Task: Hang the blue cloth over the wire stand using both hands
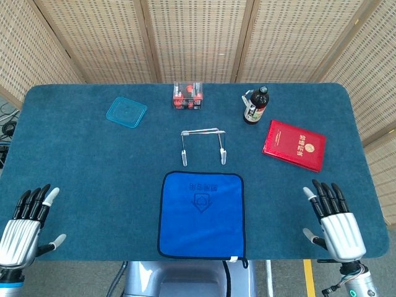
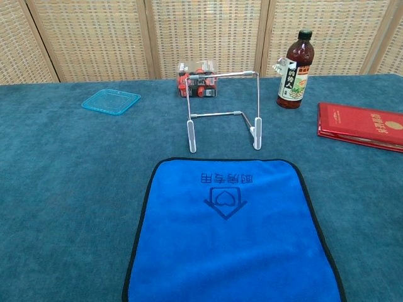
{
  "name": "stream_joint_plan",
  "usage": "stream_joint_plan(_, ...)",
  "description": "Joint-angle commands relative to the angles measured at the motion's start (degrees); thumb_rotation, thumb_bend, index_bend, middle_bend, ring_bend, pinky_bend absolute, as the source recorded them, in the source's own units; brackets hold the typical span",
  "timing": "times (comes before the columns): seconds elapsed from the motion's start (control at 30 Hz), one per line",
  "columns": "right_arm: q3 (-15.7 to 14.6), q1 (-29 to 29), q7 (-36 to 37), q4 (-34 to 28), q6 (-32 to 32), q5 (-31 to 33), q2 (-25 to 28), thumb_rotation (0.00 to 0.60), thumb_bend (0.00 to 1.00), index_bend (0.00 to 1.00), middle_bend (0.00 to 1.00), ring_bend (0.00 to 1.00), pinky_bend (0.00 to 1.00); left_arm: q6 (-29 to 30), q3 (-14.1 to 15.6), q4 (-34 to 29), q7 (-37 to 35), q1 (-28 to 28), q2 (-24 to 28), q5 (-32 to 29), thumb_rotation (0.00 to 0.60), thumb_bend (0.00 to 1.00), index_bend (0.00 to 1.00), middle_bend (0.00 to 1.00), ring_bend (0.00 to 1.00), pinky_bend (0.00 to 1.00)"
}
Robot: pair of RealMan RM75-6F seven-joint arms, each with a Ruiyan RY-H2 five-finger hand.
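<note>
Item: blue cloth (image 1: 201, 214), flat on the tabletop (image 1: 86, 154), just in front of the wire stand (image 1: 203, 145); untouched.

My left robot hand (image 1: 25, 223) and right robot hand (image 1: 334, 223): both empty, fingers spread, well apart from the cloth. Risks, as I judge them: uneven corner grips letting the cloth sag and slide off; a lift dragging against the light stand and tipping it; the bottle (image 1: 255, 106) behind being knocked.

Bright, even light across both views, soft and diffuse, seemingly from overhead. Only faint, short shadows under the wire stand (image 2: 223, 110) and beside the bottle (image 2: 295, 61). Small highlights on the bottle's glass and the red booklet (image 2: 361, 125). Sharp focus near to far, no motion blur. Slight wide-angle bowing at the table (image 1: 74, 161) edges in the head view.
</note>
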Motion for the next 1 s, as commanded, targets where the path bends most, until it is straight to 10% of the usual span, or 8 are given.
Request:
stream_joint_plan(0.03,0.36,4.88,3.73,7.20,-1.11,-6.58,-2.99,0.600,0.00,0.15,0.07,0.00,0.00,-0.34,-0.41,0.09,-0.11,-0.30,-0.14,-0.63,0.600,0.01,0.00,0.00,0.00,0.00)
stream_joint_plan(1.0,-1.96,26.40,16.18,45.48,-9.61,-15.35,-23.25,0.600,0.00,0.21,0.16,0.00,0.02,-4.38,-4.27,2.74,1.86,-3.53,-3.72,-7.98,0.600,0.01,0.00,0.00,0.00,0.00)
